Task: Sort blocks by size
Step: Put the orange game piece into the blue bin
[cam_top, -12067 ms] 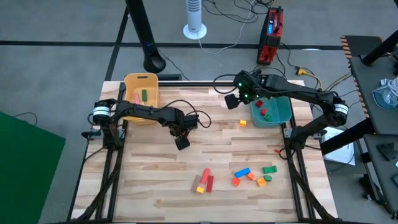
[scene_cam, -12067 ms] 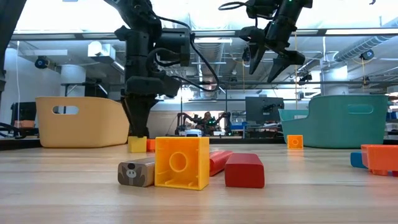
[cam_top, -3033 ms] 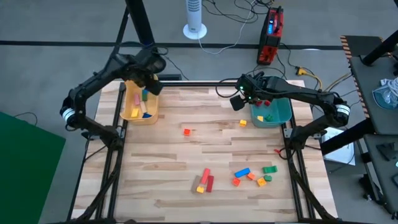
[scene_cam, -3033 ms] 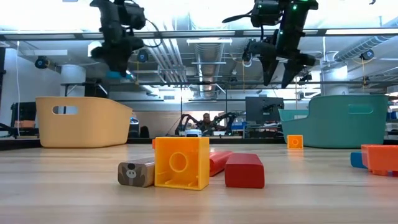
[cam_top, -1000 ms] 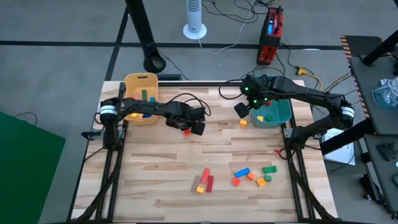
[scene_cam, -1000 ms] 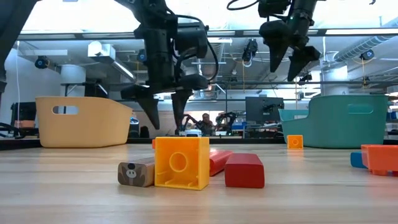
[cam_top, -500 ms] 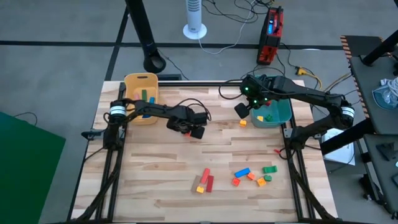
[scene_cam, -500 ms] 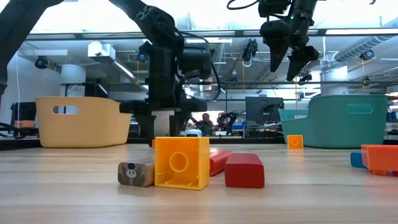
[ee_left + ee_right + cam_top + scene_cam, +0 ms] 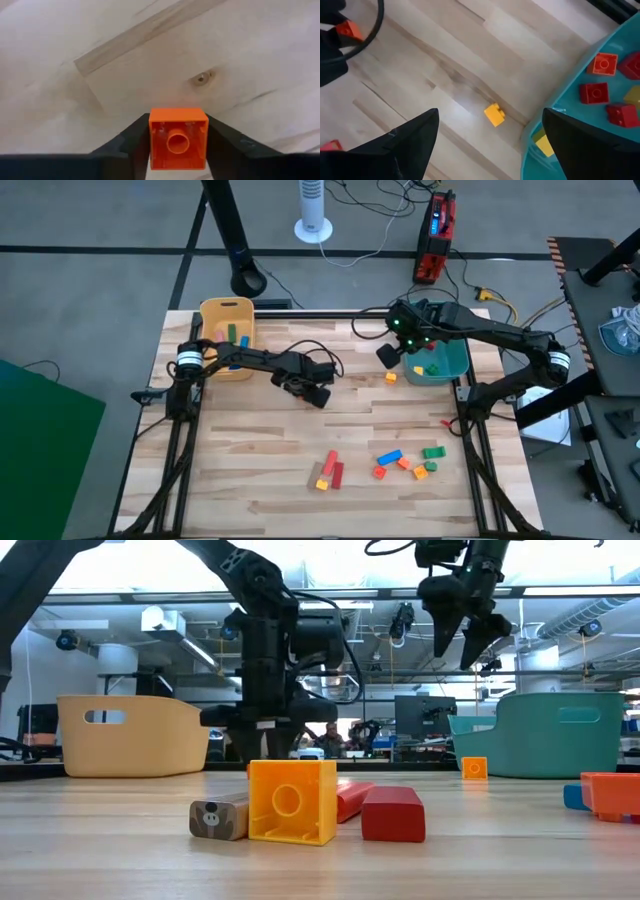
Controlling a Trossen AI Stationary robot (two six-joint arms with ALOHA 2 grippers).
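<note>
A small orange cube (image 9: pixel 178 138) lies on the wood table between the fingers of my left gripper (image 9: pixel 308 390), which is down at the table's middle and shut on it. In the high view the gripper hides the cube. My right gripper (image 9: pixel 388 352) hangs open above the table's far right, beside the teal bin (image 9: pixel 455 365) and over a loose yellow cube (image 9: pixel 494 114). More blocks lie in two groups near the front: one (image 9: pixel 330 470) with long bars, one (image 9: pixel 405 460) of mixed colours. My left gripper pinches the orange cube's two opposite sides (image 9: pixel 151 142) between its two fingers (image 9: pixel 131 145). The fingers come from above, pointing down. The cube sits with its hollow underside up toward the wrist camera and appears to rest on the table.
A yellow bin (image 9: pixel 215 311) with a few blocks stands at the far left; the teal bin holds red, yellow and green blocks. In the low view a big yellow cube (image 9: pixel 291 801), a red block (image 9: pixel 392 814) and a brown block (image 9: pixel 219 818) lie close to the near edge.
My left gripper has gone down from above the table until its fingers stand at the table top on either side of the orange cube.
</note>
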